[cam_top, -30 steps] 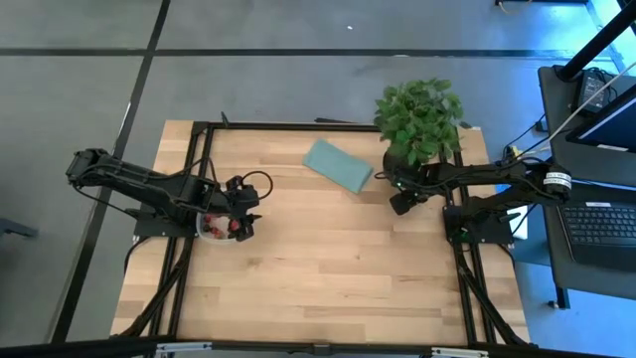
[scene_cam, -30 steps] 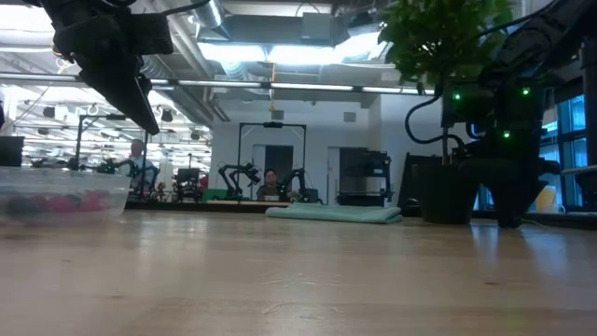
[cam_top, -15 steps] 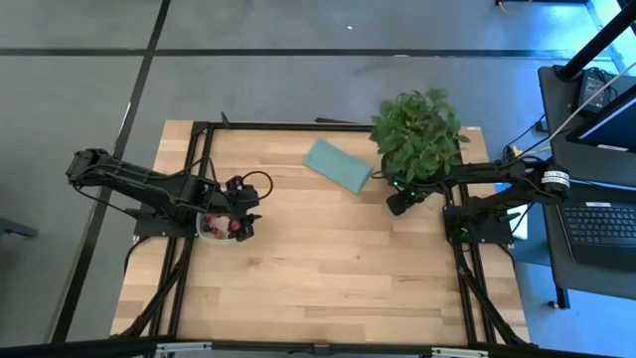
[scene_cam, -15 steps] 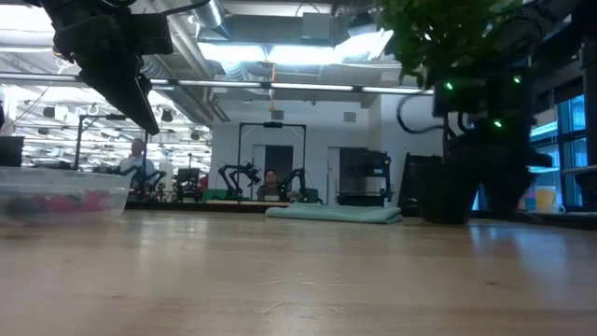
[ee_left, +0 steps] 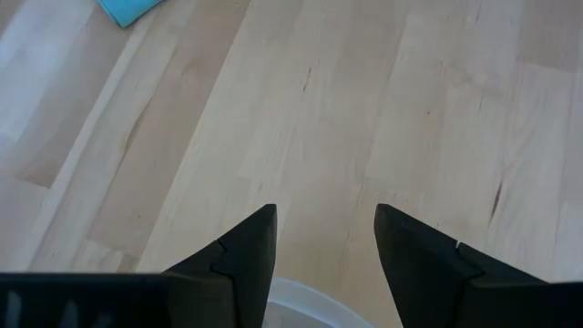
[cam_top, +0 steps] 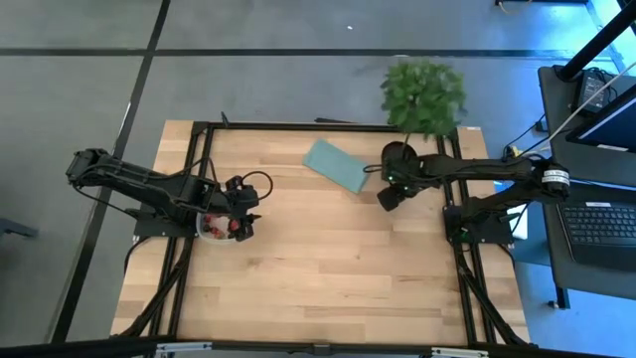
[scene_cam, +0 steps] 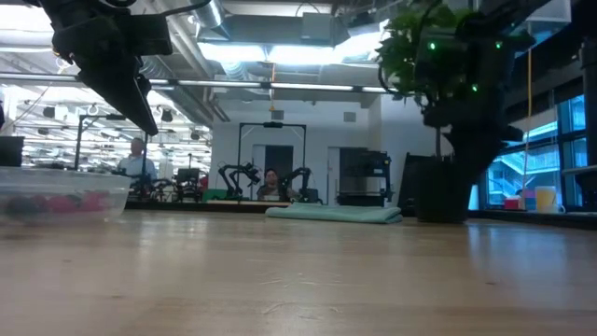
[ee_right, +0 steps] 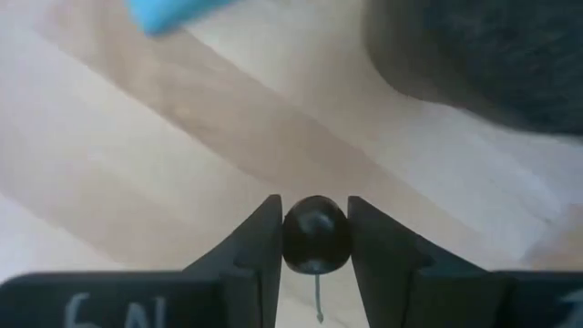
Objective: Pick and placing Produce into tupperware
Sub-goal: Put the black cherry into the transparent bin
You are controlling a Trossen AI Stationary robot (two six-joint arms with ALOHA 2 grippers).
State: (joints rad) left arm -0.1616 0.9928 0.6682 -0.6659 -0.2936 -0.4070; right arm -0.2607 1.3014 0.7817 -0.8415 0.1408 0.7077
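Note:
The tupperware (cam_top: 215, 228), a clear shallow container with red produce inside, stands on the table's left side; it also shows in the low view (scene_cam: 62, 200). My left gripper (cam_top: 244, 213) hangs just above it, open and with nothing between its fingers (ee_left: 323, 228). My right gripper (cam_top: 388, 197) hangs over the table's right half, beside the plant's pot (cam_top: 399, 157), and is shut on one dark berry (ee_right: 315, 239) that has a thin stem. My right gripper pinches the dark berry by its two opposite sides (ee_right: 290, 239) between its two fingers. The fingers point steeply down at the table. The berry is lifted clear of the wood, and its thin stem (ee_right: 318, 296) sticks out back between the fingers.
A leafy potted plant (cam_top: 423, 93) stands at the far right, with its foliage out over the table's far edge. A flat teal pad (cam_top: 338, 166) lies at the far middle. Bare wood fills the middle and near part of the table (cam_top: 328, 278).
My right gripper has risen from the table beside the pot and gone a little toward the table's left edge. The plant's foliage has swung toward the far edge, and the pot now shows from above.

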